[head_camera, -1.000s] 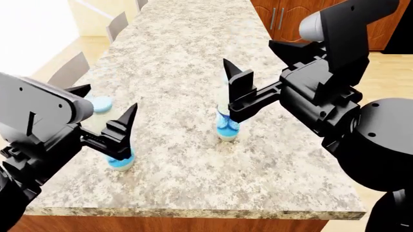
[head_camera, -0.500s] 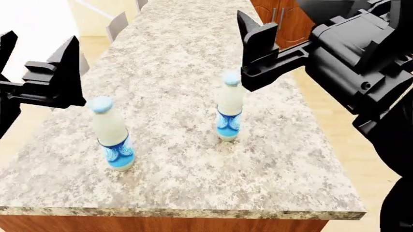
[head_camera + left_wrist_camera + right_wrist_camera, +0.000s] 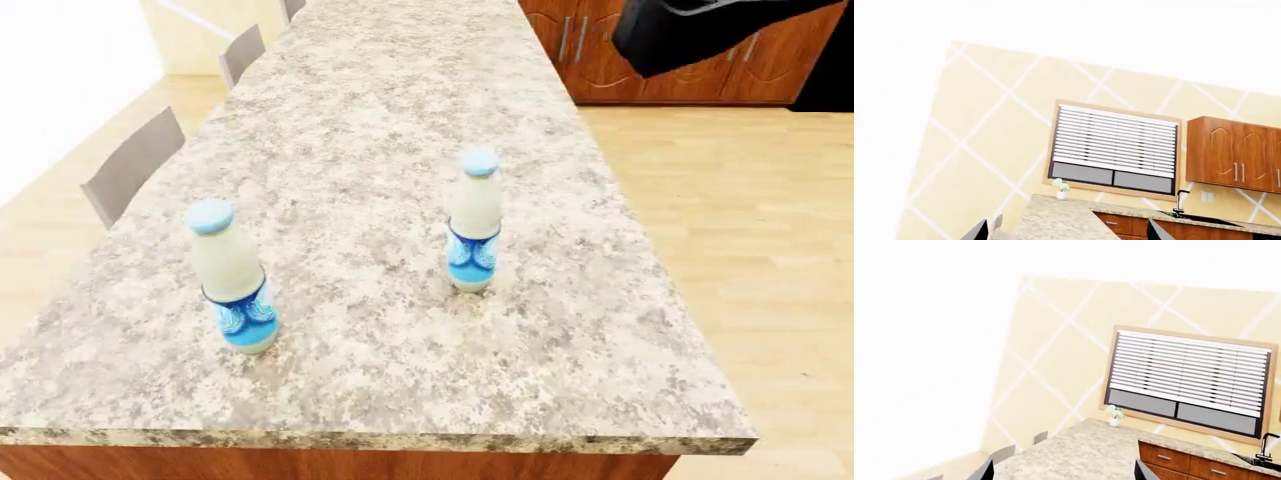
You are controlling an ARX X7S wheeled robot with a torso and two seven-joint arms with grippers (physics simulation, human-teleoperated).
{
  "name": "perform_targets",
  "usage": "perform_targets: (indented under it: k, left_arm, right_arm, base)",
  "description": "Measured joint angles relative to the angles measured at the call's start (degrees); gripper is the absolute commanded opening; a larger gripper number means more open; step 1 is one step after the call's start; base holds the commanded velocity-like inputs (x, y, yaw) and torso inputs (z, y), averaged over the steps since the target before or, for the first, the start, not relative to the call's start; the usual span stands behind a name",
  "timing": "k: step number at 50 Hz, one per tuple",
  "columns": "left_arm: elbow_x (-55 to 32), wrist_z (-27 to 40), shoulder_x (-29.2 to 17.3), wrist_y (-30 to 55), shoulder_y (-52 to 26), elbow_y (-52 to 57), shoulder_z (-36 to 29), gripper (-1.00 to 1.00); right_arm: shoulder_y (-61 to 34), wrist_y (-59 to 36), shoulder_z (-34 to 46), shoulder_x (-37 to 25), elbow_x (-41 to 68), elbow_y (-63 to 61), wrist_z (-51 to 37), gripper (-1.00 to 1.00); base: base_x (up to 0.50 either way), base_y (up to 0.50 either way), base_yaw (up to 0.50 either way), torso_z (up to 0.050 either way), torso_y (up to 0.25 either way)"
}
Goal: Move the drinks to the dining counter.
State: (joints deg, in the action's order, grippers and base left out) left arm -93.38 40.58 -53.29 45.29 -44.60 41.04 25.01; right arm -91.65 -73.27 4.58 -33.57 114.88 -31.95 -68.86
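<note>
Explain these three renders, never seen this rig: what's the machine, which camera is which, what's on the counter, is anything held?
It is a simulated wheeled robot with two arms. The middle picture is from its head camera, looking down on a long speckled grey-beige granite counter with grey chairs beside it. Two slim cream-white bottles with light blue caps stand upright and apart on it: one nearer the left, one nearer the middle. The black shape in the top corner is part of the right arm.

The other two pictures come from cameras near each arm's fingers. Both point up at a yellow wall and a window with blinds; only dark fingertips peek in, spread apart with nothing between them. Nothing is held.
</note>
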Motion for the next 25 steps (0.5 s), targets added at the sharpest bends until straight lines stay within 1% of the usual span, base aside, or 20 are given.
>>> perform_targets:
  k: [12,25]
  left_arm:
    - [-7.47,5.51,-6.24,-2.06,-6.47,-0.32,0.67,1.0]
    - [-15.82,10.1,-13.74,-4.86,-13.65,-0.86,1.36,1.0]
  right_arm:
    - [-10.01,4.22,3.92,-4.49,8.97,-0.43,-7.53,1.0]
    - [-24.11,9.35,10.17,-7.92,18.93,-0.72,-14.47,1.0]
  base:
    - [0.0,0.0,0.0,0.0,0.0]
    - [0.0,0.0,0.0,0.0,0.0]
